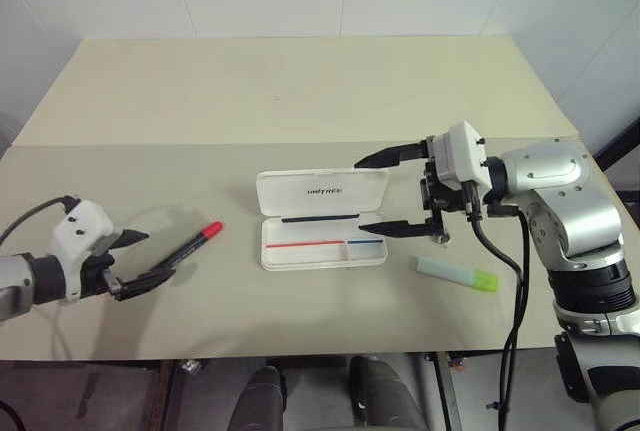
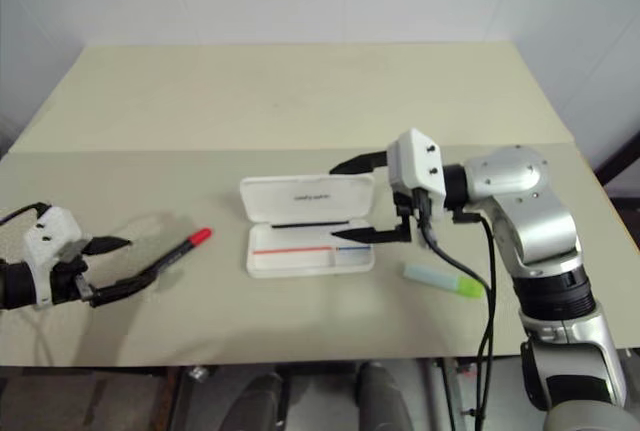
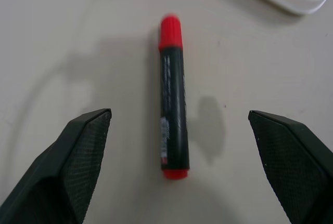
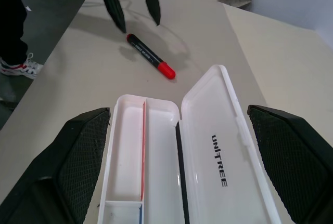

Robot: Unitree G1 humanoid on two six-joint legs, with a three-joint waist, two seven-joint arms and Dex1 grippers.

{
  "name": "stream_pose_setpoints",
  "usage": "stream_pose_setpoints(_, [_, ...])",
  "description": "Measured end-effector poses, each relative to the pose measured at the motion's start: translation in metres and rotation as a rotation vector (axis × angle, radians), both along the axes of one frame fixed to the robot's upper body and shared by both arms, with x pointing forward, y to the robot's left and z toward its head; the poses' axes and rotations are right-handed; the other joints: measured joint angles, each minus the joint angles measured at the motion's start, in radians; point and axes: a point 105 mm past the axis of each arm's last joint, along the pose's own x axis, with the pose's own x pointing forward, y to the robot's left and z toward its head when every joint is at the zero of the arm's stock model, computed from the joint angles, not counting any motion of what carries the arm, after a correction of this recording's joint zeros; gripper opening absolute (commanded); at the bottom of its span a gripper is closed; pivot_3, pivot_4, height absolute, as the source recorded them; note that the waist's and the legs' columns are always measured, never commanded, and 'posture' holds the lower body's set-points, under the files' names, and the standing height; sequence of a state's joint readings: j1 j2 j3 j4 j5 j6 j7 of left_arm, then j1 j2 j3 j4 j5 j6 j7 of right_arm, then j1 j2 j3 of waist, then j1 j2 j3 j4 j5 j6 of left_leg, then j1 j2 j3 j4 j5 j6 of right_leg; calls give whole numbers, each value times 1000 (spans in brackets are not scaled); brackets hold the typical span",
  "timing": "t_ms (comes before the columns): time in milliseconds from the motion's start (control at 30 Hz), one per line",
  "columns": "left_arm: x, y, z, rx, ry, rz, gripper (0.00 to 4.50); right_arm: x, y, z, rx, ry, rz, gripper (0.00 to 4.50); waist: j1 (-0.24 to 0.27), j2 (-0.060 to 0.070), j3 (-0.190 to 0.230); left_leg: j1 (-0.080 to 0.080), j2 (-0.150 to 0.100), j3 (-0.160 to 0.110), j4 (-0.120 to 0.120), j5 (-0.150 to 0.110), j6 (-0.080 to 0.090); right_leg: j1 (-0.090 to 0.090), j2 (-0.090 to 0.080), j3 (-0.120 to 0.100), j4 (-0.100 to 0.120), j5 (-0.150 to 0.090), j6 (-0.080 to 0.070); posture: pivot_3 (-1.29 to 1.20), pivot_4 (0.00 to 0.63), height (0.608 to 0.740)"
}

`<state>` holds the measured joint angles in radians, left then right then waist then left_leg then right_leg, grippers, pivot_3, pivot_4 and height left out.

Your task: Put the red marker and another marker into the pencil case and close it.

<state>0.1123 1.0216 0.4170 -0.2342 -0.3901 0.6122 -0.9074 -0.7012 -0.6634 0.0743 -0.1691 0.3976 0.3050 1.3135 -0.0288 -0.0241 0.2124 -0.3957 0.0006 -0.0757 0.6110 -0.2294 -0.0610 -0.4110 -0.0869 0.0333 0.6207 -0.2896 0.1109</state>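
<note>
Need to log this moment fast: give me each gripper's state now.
Left gripper: open, holding nothing, fingers either side of the red marker.
Right gripper: open, holding nothing, above the open pencil case.

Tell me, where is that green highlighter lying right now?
In the left eye view the green highlighter lies flat on the table, on the robot's right, just to the right of the open pencil case and below the open right gripper.

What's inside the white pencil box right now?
The open pencil case holds no markers yet: just its white tray with a thin red-and-blue line. The right gripper hides a small corner of the tray.
</note>
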Motion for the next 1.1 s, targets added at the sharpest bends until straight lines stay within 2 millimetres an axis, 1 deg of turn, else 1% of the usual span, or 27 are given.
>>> stream_pose_setpoints(167, [13, 3, -14, 5, 43, 52, 4500, -4, 3, 5, 11, -30, -1, 4478, 1, 0, 0, 1, 0, 1, 0, 0, 0, 0, 0, 1, 0, 1, 2, 0, 150, 740])
stream_pose_setpoints(200, [15, 4, -16, 9, 50, 60, 4106, -4, 3, 6, 13, -34, -3, 4500, 1, 0, 0, 1, 0, 1, 0, 0, 0, 0, 0, 1, 0, 1, 2, 0, 150, 740])
stream_pose_setpoints(267, [19, 7, -20, 22, 64, 78, 3590, -6, 4, 8, 14, -46, -8, 4500, 0, 0, 0, 1, 0, 1, 0, 0, 0, 0, 0, 1, 0, 1, 2, 0, 150, 740])
stream_pose_setpoints(300, [20, 7, -22, 24, 73, 78, 3195, -6, 4, 9, 15, -45, -14, 4500, 0, 0, 0, 1, 0, 2, 0, 0, 0, 0, 0, 2, 0, 1, 2, 0, 150, 740])
stream_pose_setpoints(333, [21, 6, -22, 29, 72, 71, 2909, -5, 3, 8, 14, -43, -22, 4500, 0, 0, 0, 1, 0, 2, 0, 0, 0, 0, 0, 2, 0, 1, 2, 0, 150, 740])
stream_pose_setpoints(433, [22, 5, -21, 43, 73, 66, 1804, -5, 2, 7, 14, -41, -36, 4500, 1, 0, 0, 1, 0, 2, 0, 0, 0, 0, 0, 2, 0, 1, 2, 0, 150, 740])
stream_pose_setpoints(500, [22, 4, -21, 48, 80, 56, 1158, -6, 1, 6, 12, -43, -45, 4500, 0, 0, 0, 2, 0, 3, 0, 0, 0, 0, 0, 3, 0, 1, 2, 0, 150, 740])
stream_pose_setpoints(567, [22, 4, -21, 53, 81, 57, 608, -6, 0, 5, 12, -40, -49, 4500, 0, 0, 0, 3, 1, 3, 0, 0, 0, 0, 0, 3, 0, 1, 1, 0, 150, 740])
stream_pose_setpoints(733, [22, 7, -19, 81, 88, 51, 606, -6, -1, 3, 11, -36, -56, 4500, -2, 0, 0, 3, 1, 4, 0, 0, 0, 0, 0, 4, 0, 0, 0, 0, 150, 740])
stream_pose_setpoints(867, [24, 6, -11, 98, 76, 29, 606, -6, -1, 2, 11, -37, -60, 4500, 0, -1, 0, 3, 1, 4, 0, -1, 0, 0, 0, 4, 0, 0, 0, 0, 150, 740])
stream_pose_setpoints(967, [24, -4, -2, 83, 40, -50, 606, -4, -3, 2, 14, -42, -66, 4500, 1, -1, 0, 3, 1, 5, 0, -1, 1, 0, 0, 4, 0, 0, 0, 0, 150, 740])
stream_pose_setpoints(1100, [17, -27, 19, 58, -36, -246, 606, 2, -7, -2, 12, -37, -92, 4500, 1, -1, 0, 3, 1, 5, 0, -1, 1, 0, 0, 4, -1, 0, -1, 0, 150, 740])
